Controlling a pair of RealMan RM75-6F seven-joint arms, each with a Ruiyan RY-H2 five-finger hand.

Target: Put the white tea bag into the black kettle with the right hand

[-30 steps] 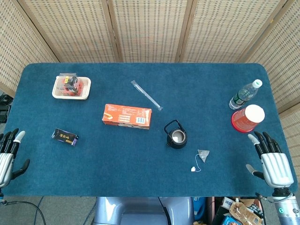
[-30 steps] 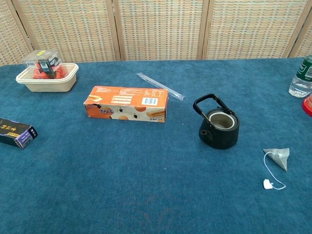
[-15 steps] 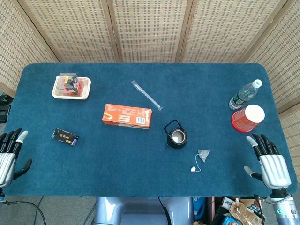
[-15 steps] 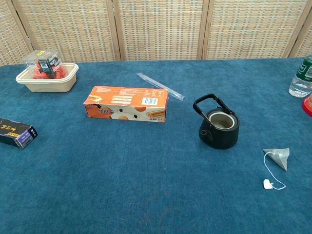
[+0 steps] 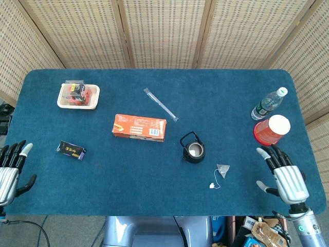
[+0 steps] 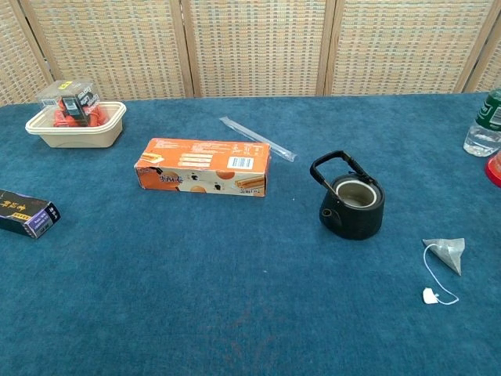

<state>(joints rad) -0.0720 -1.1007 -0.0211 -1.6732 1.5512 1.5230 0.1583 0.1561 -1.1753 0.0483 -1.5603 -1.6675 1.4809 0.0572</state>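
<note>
A small black kettle point(image 5: 194, 149) point(image 6: 352, 207) stands lidless with its handle up, near the table's middle. The white pyramid tea bag point(image 5: 223, 170) point(image 6: 448, 253) lies flat on the cloth to the kettle's right, its string ending in a small tag point(image 5: 211, 186) point(image 6: 430, 295). My right hand point(image 5: 284, 175) is open at the table's front right edge, well right of the tea bag and holding nothing. At the front left edge my left hand point(image 5: 10, 170) is open and empty. Neither hand shows in the chest view.
An orange carton point(image 5: 139, 127) lies left of the kettle, with a clear wrapped straw point(image 5: 160, 104) behind it. A tray of packets point(image 5: 78, 95) and a dark small box point(image 5: 71, 150) sit at the left. A red cup point(image 5: 271, 129) and water bottle point(image 5: 268, 104) stand just beyond my right hand.
My right hand has shifted left over the table edge, toward the tea bag. The left hand has barely moved. Nothing on the table moved.
</note>
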